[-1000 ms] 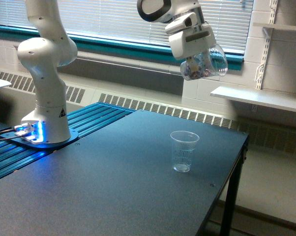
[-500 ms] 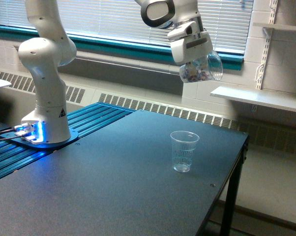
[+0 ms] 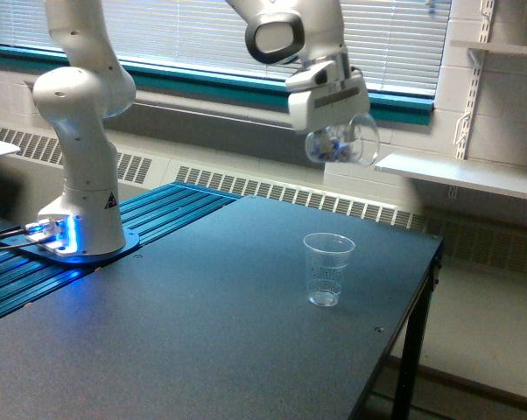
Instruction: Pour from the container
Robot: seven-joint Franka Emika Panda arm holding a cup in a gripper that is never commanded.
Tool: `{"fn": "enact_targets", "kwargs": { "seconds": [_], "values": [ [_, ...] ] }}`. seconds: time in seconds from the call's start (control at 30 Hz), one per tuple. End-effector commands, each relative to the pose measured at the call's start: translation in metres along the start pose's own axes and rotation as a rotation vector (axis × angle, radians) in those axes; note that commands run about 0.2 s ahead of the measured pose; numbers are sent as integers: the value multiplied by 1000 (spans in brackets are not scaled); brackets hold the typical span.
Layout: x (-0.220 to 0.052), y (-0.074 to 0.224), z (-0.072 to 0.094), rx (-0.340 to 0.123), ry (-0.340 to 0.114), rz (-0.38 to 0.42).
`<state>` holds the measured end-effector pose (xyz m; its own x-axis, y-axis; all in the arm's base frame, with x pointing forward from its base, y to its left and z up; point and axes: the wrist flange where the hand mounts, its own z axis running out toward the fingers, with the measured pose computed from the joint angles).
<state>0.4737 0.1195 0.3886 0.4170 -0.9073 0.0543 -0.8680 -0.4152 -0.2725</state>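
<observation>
Pour approach: gripper (image 3: 333, 131) clamps the tilted clear cup (image 3: 342, 144), at twelve o'clock above the measuring cup (image 3: 327, 269); next, tip further.

White arm (image 3: 80, 114) — blue-lit base (image 3: 58, 234)

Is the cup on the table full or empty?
Empty. The marked cup looks clear to its bottom; the small pieces sit in the container above.

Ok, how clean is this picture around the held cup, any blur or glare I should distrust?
Exterior view: the container in the gripper looks soft and smeared, its contents only a bluish blur, with the teal sill and pale wall behind its still visible rim. The marked cup on the table is sharp, its printed marks faintly visible. Blue glow at the arm base tints the ribbed surface.
</observation>
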Motion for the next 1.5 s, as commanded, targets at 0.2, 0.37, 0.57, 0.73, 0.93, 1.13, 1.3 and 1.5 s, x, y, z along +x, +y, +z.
{"fn": "enact_targets", "kwargs": {
  "seconds": [0.2,0.37,0.57,0.73,0.93,1.13,1.3,1.5],
  "values": [
    [4,25,33,-95,-61,248],
    [9,26,40,-102,-92,352],
    [13,25,44,-120,-127,466],
    [15,24,46,-139,-150,544],
    [12,24,49,-164,-179,632],
    [13,24,49,-178,-211,729],
    [15,23,47,-192,-221,787],
    [23,22,43,-197,-218,849]
  ]
}}
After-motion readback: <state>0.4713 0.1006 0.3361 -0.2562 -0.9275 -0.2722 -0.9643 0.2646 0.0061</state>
